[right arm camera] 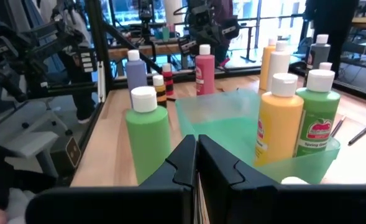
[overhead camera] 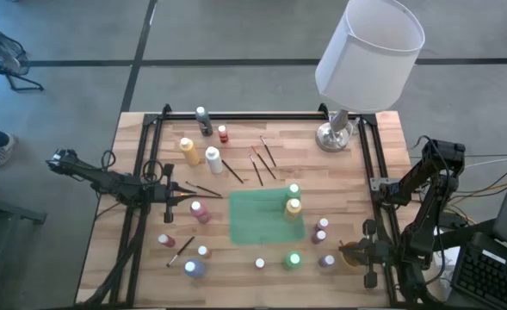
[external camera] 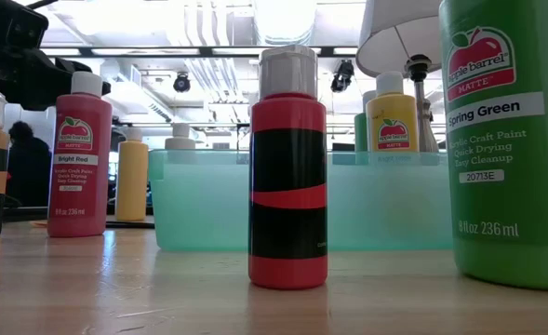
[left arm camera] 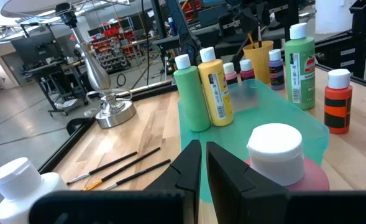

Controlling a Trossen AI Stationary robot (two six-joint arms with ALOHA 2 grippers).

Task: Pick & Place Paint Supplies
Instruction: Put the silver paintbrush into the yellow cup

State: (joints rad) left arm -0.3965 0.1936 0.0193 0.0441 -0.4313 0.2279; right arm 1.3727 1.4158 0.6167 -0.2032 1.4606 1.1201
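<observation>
Small paint bottles stand upright about the table: yellow (overhead camera: 188, 151), white (overhead camera: 213, 158), grey (overhead camera: 204, 122), pink (overhead camera: 200, 211), blue (overhead camera: 193, 267) and green (overhead camera: 293, 260). A green bottle (overhead camera: 293, 191) and a yellow one (overhead camera: 293, 207) stand inside a translucent green tray (overhead camera: 253, 220). Thin dark brushes (overhead camera: 262, 164) lie flat on the wood behind it, and others (overhead camera: 203, 189) to its left. My left gripper (left arm camera: 202, 165) is shut and holds nothing; it hovers left of the tray, just short of the pink bottle (left arm camera: 276, 155). My right gripper (right arm camera: 197, 155), also shut, holds nothing near the table's right edge, facing the green bottle (right arm camera: 148, 134).
A lamp with a white shade (overhead camera: 369, 52) and metal base (overhead camera: 335, 133) stands at the far right. A tan cup (overhead camera: 352, 256) sits by my right gripper. A black frame (overhead camera: 262, 116) runs along the far, left and right sides. A red-and-black bottle (external camera: 287, 167) stands at the near edge.
</observation>
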